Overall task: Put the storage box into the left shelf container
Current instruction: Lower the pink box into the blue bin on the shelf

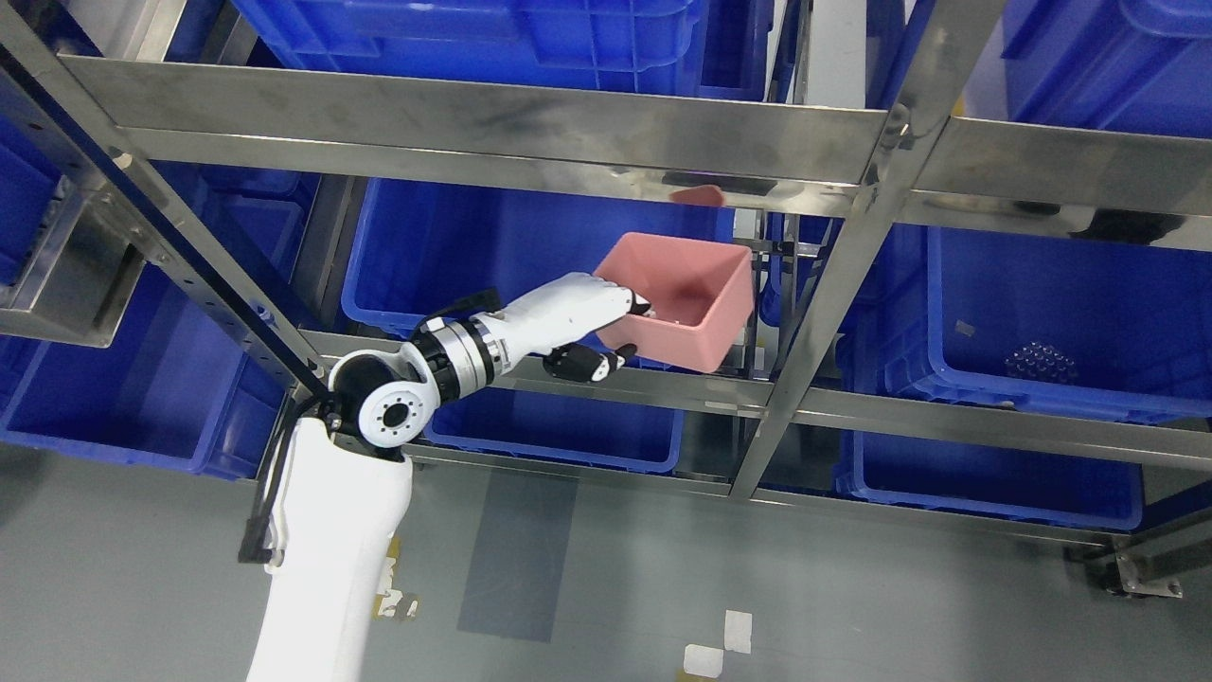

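A: Holding — pink storage box (684,301) tilted, mouth up, in the air before the shelf's middle tier, near the upright post (833,275). Your left hand (587,327) is clamped on its near wall: fingers over the rim, thumb beneath.

B: Risks?

A: One-wall pinch; the box could pivot and slip. Its far corner may clip the post or rail (530,133) before you reach the left blue container (445,256).
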